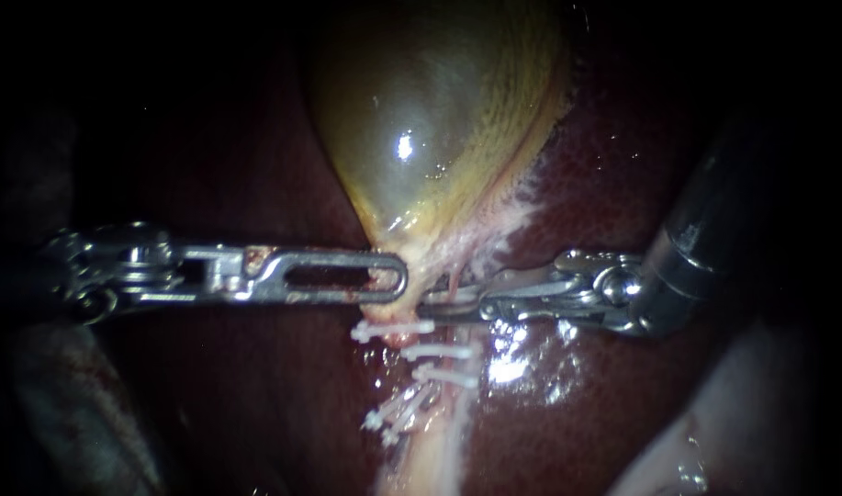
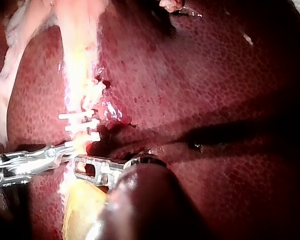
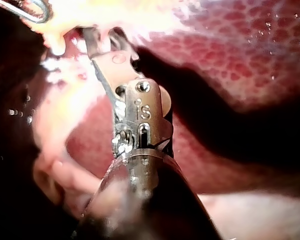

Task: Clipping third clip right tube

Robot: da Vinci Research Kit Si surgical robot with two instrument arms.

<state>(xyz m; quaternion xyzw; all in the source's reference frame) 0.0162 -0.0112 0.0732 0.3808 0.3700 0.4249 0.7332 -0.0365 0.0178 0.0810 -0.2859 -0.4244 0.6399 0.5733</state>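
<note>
Straddling the right tube (image 1: 454, 287) with your right instrument (image 1: 436, 301) — jaws apart, nothing pinched yet.
Seat both jaws fully across the right tube, square to it and just above the clips (image 1: 436, 351); close only once both tips show past its far side. Your left instrument (image 1: 398, 276) is clamped on the gallbladder (image 1: 421, 119) at its neck, against the liver (image 1: 604, 184). Count: two instruments, one gallbladder, at least five clips — the lowest cluster is too tangled to count.

Tip of the right instrument (image 1: 443, 301) deep in pale tissue (image 1: 494, 234); top of the gallbladder (image 1: 421, 119) past the view's edge.
</note>
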